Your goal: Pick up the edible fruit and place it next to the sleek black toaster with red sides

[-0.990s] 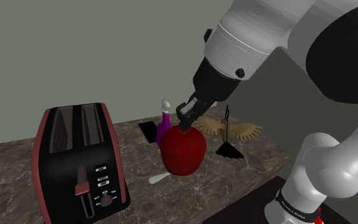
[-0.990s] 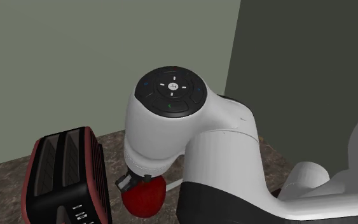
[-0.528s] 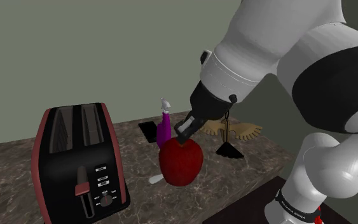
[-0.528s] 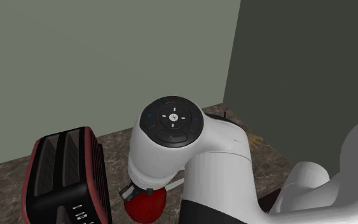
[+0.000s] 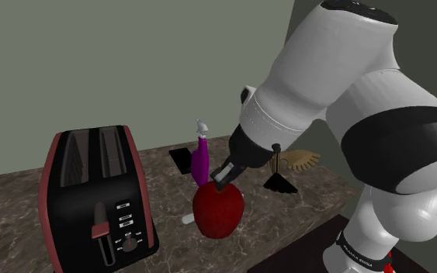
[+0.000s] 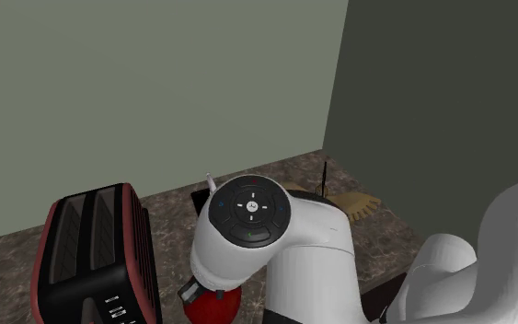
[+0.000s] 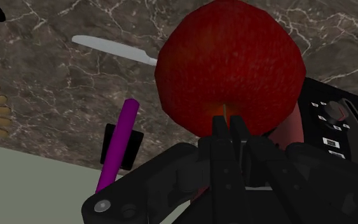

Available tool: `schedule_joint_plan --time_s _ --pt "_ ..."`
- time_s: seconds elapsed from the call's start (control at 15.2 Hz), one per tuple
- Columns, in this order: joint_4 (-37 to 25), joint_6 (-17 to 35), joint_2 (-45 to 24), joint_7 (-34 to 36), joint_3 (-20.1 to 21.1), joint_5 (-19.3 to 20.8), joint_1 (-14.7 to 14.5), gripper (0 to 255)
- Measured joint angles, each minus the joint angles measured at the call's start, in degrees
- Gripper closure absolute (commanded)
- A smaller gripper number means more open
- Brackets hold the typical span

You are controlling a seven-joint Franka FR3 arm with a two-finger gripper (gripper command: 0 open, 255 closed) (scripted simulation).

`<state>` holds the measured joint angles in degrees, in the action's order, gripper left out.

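Bare counter (image 5: pixel 174 242) lies between toaster (image 5: pixel 96 198) and apple (image 5: pixel 218 209); purple bottle (image 5: pixel 200 161) crowds behind.

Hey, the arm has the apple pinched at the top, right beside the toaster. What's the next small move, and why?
Probably lower the apple straight down onto the counter. The end effector is shut on the apple's stem end. In the shoulder view the apple sits just right of the toaster, so it is already in place, but I cannot tell whether it rests on the counter.

The arm (image 6: pixel 280 241) hides most of the apple (image 6: pixel 215 311) (second exterior view).
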<state>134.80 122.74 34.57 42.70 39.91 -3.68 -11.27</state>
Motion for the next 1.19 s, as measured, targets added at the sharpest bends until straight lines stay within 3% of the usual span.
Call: schedule_joint_plan --time_s 0.92,1.19 --pt "8.38 10.9 -2.66 3.5 4.44 0.37 1.01 255" --pt "8.73 11.57 -2.96 3.65 4.69 0.49 1.2 255"
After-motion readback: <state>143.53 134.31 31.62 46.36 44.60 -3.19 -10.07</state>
